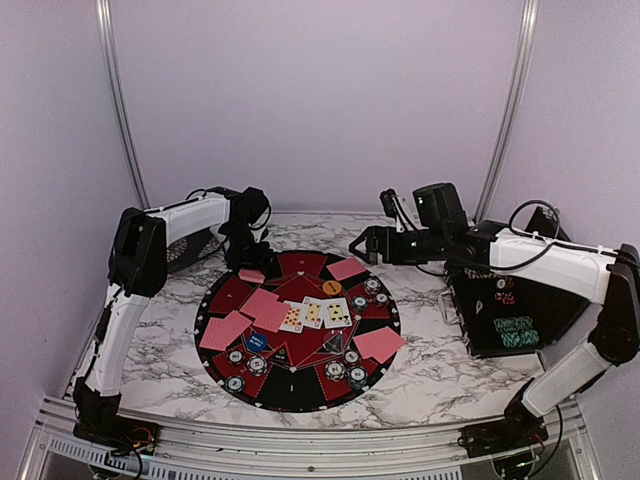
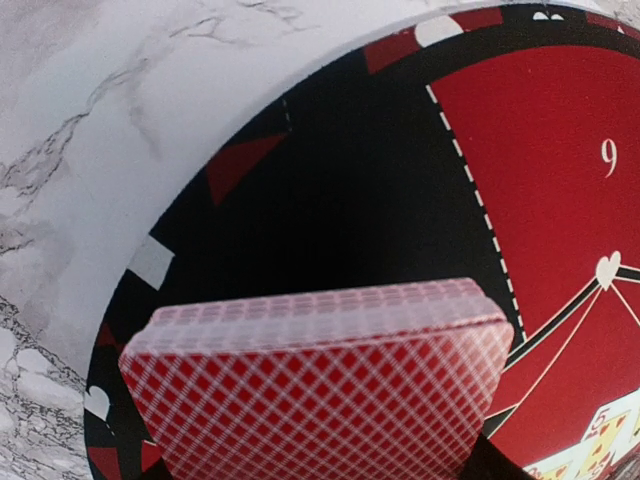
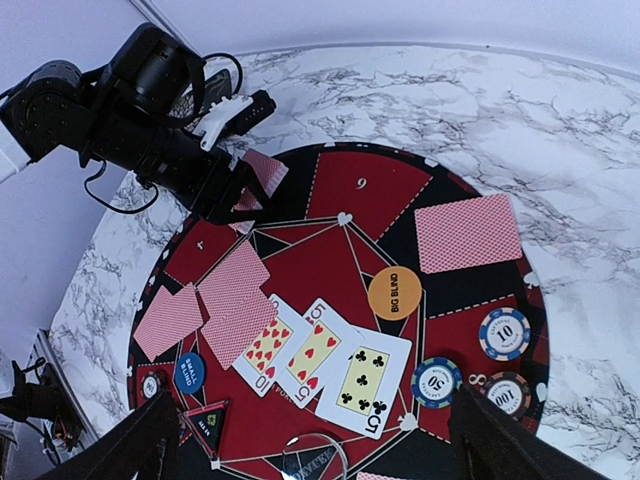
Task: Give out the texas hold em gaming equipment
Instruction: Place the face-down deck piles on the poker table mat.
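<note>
left gripper (image 1: 250,265): jaws pinching a stack of red-backed playing cards (image 2: 320,385) over the far-left rim of the round black-and-red mat (image 1: 292,388).
right gripper (image 1: 355,245): jaws spread, holding nothing, above the mat's far-right edge.
mat centre: three face-up cards (image 3: 320,355), orange round "big blind" disc (image 3: 394,293) beside them.
mat's right side: striped round poker chips (image 3: 503,333).

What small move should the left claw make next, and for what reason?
Probably it should lower a little and set the red-backed cards down. The left claw holds them just above a black field of the mat, at the mat's far left edge. That field shows bare under the cards, so it looks like the place for them.
</note>
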### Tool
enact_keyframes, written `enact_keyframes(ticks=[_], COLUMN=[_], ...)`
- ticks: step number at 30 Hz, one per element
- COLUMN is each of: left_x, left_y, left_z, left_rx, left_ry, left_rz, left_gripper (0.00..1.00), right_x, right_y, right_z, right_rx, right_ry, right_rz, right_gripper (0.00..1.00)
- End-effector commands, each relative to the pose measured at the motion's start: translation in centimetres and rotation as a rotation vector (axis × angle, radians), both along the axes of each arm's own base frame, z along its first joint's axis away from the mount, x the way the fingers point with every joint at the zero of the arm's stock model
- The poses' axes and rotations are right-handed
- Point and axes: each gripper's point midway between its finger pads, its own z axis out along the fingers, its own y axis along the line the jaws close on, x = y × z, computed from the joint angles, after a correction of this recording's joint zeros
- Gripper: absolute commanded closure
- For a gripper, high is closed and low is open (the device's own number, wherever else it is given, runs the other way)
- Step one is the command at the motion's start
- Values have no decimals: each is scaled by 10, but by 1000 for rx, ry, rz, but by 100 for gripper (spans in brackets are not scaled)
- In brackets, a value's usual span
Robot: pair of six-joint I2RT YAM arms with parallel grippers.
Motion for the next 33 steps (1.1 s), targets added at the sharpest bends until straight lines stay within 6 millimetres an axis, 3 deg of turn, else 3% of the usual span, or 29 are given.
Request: enact_keyframes(ticks=[1, 14, 21, 33], left_x=[8, 18, 14, 14], left_y=[3, 15, 15, 13], left_z=[-8, -31, -45, -50], left_rx=[22, 107, 119, 111], left_ry=[-1, -9, 16, 22], left_rz=[-8, 9, 9, 8], left_gripper=[38, 37, 33, 29], right_x=[4, 5, 5, 4], right_y=[-6, -6, -5, -5], right_z=[7, 6, 5, 5], right_rx=[-11, -9, -3, -2], right_ry=[-24, -22, -18, -17], right_rz=[-18, -21, -22, -20], right_gripper=[9, 9, 9, 9])
